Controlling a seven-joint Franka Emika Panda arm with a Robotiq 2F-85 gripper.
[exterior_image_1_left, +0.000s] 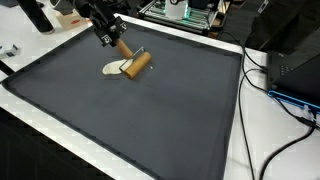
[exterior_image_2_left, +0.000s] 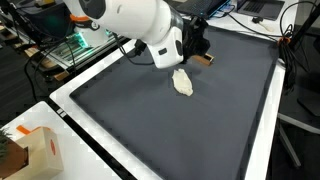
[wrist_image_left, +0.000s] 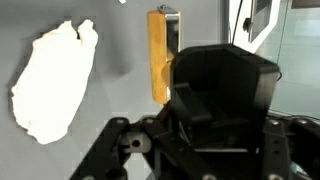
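1. Right, the tool is raised over the dark mat, at one end of the stick.
2. The stick is held above the mat with a metal bit on its side. In the wrist view its wooden roller lies crosswise to the tool, at the end of the handle.
3. Jaws: they are pinching the stick.
4. A white wad sits just beside the stick, and the wrist view shows a gap between them.
5. The mat covers the white surface, probably for grip and contrast.
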